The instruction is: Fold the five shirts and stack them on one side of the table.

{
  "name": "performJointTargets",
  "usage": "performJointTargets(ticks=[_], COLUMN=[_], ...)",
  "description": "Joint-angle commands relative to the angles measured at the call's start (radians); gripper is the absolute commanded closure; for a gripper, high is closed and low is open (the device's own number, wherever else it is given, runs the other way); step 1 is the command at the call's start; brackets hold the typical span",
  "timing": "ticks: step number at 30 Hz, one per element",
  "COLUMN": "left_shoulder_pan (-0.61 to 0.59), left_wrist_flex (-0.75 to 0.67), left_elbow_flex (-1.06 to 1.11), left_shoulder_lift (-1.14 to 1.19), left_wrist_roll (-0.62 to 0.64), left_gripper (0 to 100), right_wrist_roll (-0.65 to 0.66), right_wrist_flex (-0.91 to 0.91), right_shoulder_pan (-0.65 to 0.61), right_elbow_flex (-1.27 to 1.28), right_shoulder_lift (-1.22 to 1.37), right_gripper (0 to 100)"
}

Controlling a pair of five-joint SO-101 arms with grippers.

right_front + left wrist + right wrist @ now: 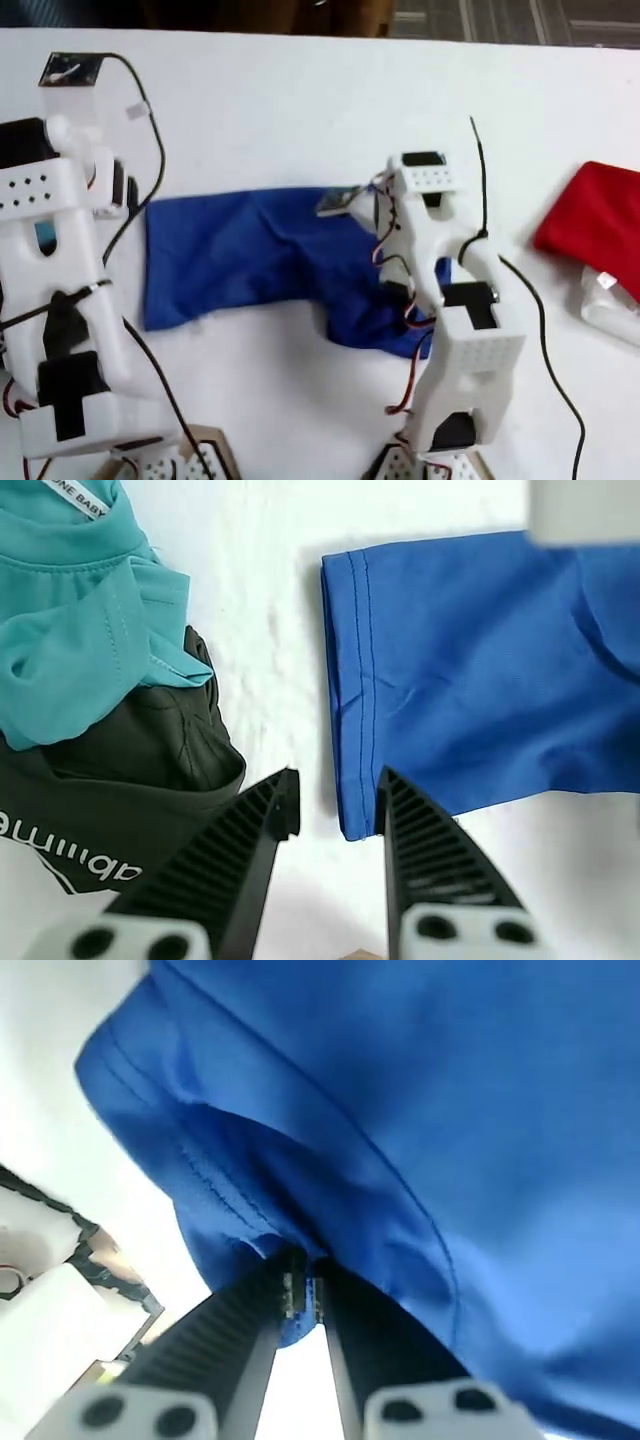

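The blue cotton shirt lies half-spread on the white table, with the right hand clamped on its fabric and the left hand narrowly parted at its hem. The rumpled teal shirt, dark shirt and red shirt seemingly await folding.

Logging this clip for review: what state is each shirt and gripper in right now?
blue shirt: mostly flat, one end bunched and gripped.
red shirt: lying apart, untouched.
dark shirt: crumpled, underneath.
teal shirt: crumpled on the dark shirt.
left gripper: open.
right gripper: shut on blue shirt.
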Motion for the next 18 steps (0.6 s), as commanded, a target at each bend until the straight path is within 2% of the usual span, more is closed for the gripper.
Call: performJointTargets(ticks=[1,9,18], left_shoulder_pan=[0.000,0.000,0.000], left_wrist_flex=[0.011,0.011,0.009], left_elbow_flex=[-0.039,-0.039,-0.039], left_shoulder_lift=[-0.046,-0.046,-0.046], left_wrist_roll=[-0.008,-0.008,-0.008], left_gripper=[85,85,85], right_wrist_roll=[-0.008,-0.008,-0.008], right_wrist_flex=[0.013,-0.001,-0.136], right_shoulder_pan=[0.005,0.005,-0.004], right_elbow_flex=[-0.077,-0.250,-0.269], right_shoulder_lift=[-0.053,-0.051,-0.045], right_gripper=[98.0,98.0,98.0])
